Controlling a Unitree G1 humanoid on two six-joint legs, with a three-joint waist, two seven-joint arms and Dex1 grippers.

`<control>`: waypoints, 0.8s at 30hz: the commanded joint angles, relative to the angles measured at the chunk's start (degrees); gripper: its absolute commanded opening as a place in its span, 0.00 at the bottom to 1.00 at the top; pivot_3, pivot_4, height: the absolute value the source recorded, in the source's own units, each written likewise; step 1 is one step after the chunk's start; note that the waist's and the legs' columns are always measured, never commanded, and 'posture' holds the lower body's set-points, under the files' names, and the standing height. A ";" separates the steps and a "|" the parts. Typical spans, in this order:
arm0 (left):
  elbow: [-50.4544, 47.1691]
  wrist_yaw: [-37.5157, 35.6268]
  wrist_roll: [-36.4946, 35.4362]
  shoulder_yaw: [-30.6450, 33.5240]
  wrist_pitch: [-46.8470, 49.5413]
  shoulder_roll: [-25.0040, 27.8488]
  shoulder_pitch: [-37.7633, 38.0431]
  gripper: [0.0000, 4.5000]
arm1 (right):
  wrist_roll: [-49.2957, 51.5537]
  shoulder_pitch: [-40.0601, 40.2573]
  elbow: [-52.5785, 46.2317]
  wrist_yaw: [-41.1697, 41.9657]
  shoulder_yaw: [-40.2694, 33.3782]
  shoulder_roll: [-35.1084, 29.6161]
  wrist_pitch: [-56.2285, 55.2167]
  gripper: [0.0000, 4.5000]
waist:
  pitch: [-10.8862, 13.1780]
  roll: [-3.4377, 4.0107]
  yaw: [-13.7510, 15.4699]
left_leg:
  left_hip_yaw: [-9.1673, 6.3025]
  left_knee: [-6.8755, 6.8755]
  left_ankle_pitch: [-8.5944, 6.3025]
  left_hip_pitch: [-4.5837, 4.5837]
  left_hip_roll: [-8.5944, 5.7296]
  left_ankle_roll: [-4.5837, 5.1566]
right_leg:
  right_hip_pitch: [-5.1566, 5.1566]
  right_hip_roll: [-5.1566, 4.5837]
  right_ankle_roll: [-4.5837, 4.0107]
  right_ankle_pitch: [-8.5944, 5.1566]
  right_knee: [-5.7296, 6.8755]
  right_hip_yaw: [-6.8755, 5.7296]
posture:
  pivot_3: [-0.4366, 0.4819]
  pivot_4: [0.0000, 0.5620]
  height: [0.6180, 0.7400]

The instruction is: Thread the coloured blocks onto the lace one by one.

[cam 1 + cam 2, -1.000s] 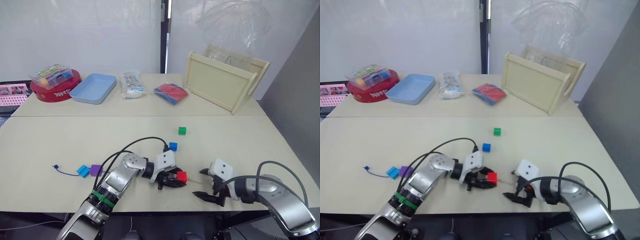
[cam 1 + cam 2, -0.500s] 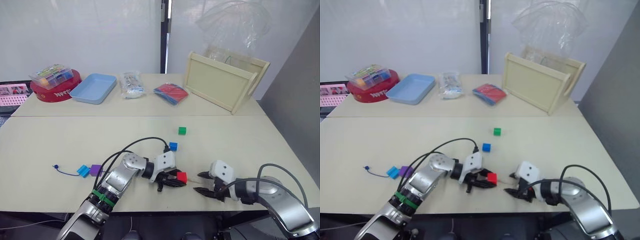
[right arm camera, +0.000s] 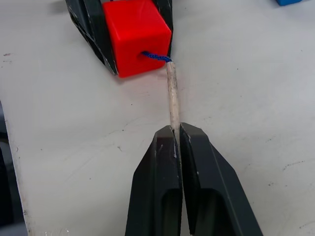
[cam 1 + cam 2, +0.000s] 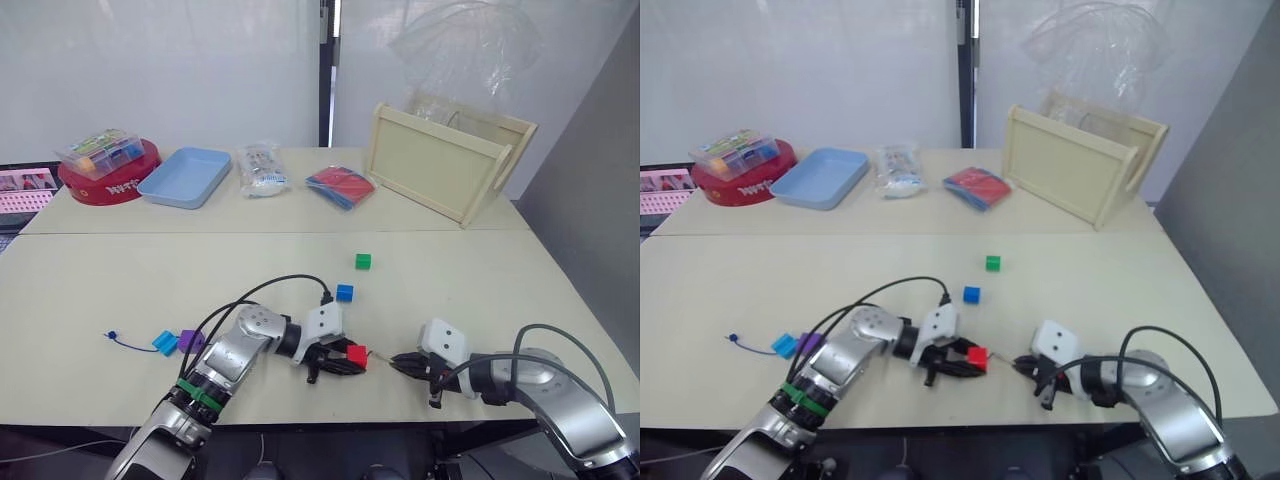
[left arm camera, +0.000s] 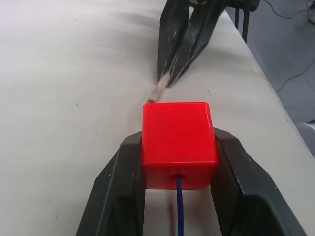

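Head stereo pair looks forward and down across tabletop [image 4: 120, 270], wide. Each wrist camera sits close behind own fingers, facing the other; both share red block [image 5: 178, 142] on lace [image 3: 172, 96].

You see a glossy, smooth plastic red block [image 5: 178, 142] on a braided dark-blue lace [image 3: 156, 57] with a stiff, pale, rough tip. The table [image 3: 256, 88] looks matt and faintly scuffed. The left gripper [image 5: 179, 196] has smooth black plastic fingers.
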 commanded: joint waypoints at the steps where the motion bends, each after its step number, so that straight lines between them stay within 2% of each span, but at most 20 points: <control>1: -2.99 -3.38 -2.24 3.68 0.46 5.18 1.11 0.27 | 0.62 -2.32 -3.04 1.48 0.88 -1.27 1.65 0.00 | 0.01 -0.01 -0.10 | 0.00 0.00 0.00 0.00 0.00 0.00 | 0.00 0.00 0.00 0.00 0.00 0.00 | 0.48 0.27 1.00; 6: -1.62 -10.65 -2.47 7.70 -2.40 18.87 4.22 0.27 | 0.93 -5.95 -5.52 2.36 3.80 -1.34 4.76 0.00 | 0.01 0.00 -1.17 | -0.02 -0.07 0.00 0.02 0.08 0.00 | -0.05 0.07 0.00 0.00 0.04 -0.01 | 0.48 0.27 1.00; 10: 3.75 -13.47 -0.30 9.31 -6.18 26.95 6.06 0.27 | 0.62 -7.90 -6.48 1.38 6.34 0.20 7.09 0.00 | 0.01 0.01 -1.31 | -0.02 -0.11 0.00 0.06 0.10 0.01 | -0.04 0.07 -0.01 0.00 0.03 -0.01 | 0.48 0.27 1.00; 17: 13.44 -15.36 3.18 10.90 -14.32 35.44 7.17 0.27 | 0.71 -9.54 -6.51 0.75 6.99 0.79 8.51 0.00 | 0.00 0.04 -1.76 | 0.03 -0.21 -0.02 0.21 0.16 0.03 | -0.04 0.13 -0.01 -0.01 0.06 0.02 | 0.48 0.27 1.00; 24: 12.12 -15.99 1.11 13.35 -13.07 36.79 8.42 0.27 | 0.49 -10.09 -5.88 1.49 7.22 0.08 8.19 0.00 | 0.01 0.07 -2.01 | 0.05 -0.28 -0.02 0.27 0.18 0.03 | -0.04 0.14 -0.03 -0.02 0.10 0.03 | 0.48 0.27 1.00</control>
